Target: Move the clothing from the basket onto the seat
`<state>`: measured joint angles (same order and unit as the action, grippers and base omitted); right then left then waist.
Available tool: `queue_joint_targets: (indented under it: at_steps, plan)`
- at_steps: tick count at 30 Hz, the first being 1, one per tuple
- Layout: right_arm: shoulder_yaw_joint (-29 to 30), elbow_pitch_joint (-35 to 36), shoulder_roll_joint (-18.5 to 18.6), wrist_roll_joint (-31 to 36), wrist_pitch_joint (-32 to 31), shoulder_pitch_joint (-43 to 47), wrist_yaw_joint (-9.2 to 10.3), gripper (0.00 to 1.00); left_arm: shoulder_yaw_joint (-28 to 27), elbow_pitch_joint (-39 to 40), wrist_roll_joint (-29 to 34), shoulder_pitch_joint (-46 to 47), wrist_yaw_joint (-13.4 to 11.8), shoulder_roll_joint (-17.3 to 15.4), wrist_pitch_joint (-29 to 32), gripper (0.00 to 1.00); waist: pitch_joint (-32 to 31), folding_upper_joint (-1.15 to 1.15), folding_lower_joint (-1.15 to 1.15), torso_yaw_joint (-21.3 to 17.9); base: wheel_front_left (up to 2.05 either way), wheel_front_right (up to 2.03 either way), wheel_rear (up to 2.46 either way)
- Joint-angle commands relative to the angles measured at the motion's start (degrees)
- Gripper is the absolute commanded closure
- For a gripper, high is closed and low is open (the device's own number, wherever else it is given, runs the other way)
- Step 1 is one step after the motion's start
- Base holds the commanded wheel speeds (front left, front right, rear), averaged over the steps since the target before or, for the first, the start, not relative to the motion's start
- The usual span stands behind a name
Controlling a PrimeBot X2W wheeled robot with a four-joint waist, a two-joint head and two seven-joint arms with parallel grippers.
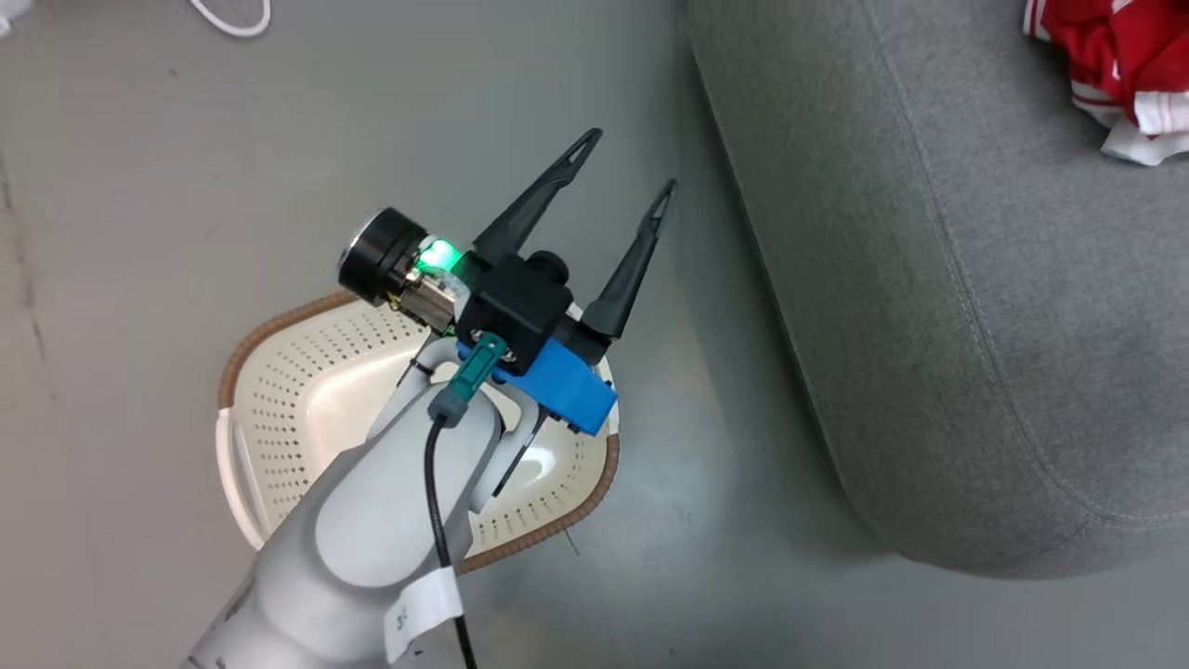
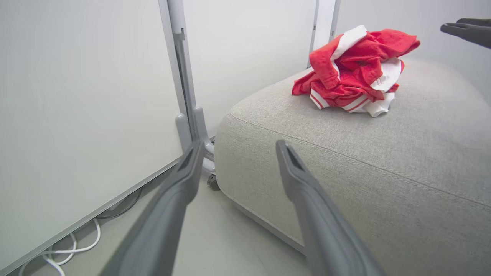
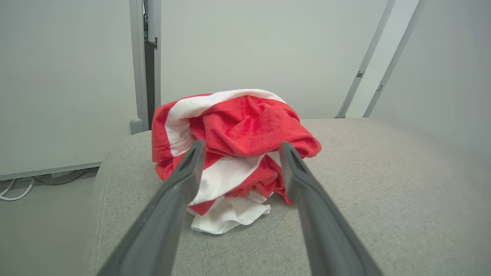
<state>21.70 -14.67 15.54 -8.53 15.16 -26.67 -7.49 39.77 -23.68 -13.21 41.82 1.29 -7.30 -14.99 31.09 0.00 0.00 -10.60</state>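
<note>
A white cable [image 1: 237, 23] loops on the grey floor [image 1: 186, 167] at the far left, and in the left wrist view it runs along the foot of a white wall panel [image 2: 76, 96]. Further right the basket [image 1: 288, 400] stands on the floor, and what shows of its inside is bare cream plastic. The pale left arm reaches across the basket, and the left gripper [image 1: 632, 160] hangs above its far rim with both fingers spread wide and nothing between them. Those fingers point toward the seat [image 1: 975, 279], which sits just beside the basket. From the left wrist the two spread fingers frame the near corner of the seat, with a grey post [image 2: 184, 76] behind them. The clothing [image 1: 1115, 56] lies in a crumpled red and white heap on top of the seat, well apart from the basket. The right gripper [image 3: 242, 145] is over the seat close to the heap, its fingers standing wide and holding nothing. Its fingertips [image 3: 197, 147] overlap the cloth in the right wrist view; whether they touch it I cannot tell. In the left wrist view the right gripper's dark fingers [image 2: 466, 32] show to the right of the heap
</note>
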Motion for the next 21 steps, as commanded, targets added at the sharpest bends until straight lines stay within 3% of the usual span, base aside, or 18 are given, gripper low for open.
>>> queue_joint_targets:
  at_steps: [1, 12, 21]
  plan:
    - [-1.4, 1.7, -0.6, 0.5, 0.0, 2.1, -0.01, 0.0, -1.5, 1.0, -0.4, -1.7, -0.6, -0.5, -0.3, 0.0, -4.2, 0.0, 0.0, 1.1, 0.0, 0.0, 0.0]
    - [-10.7, 9.9, -4.4, 0.8, 0.0, 10.3, -0.01, 0.0, -13.7, 7.2, 0.6, -14.2, -2.8, -1.4, -0.2, 0.0, -15.1, 0.0, 0.0, 6.8, 0.0, 0.0, 0.0]
    - [-15.0, 9.6, -6.6, 0.9, 0.0, 15.9, -0.01, 0.0, -22.7, 9.2, 1.9, -24.3, -1.3, -1.0, -0.2, 0.0, -21.7, 0.0, 0.0, 11.6, 0.0, 0.0, 0.0]
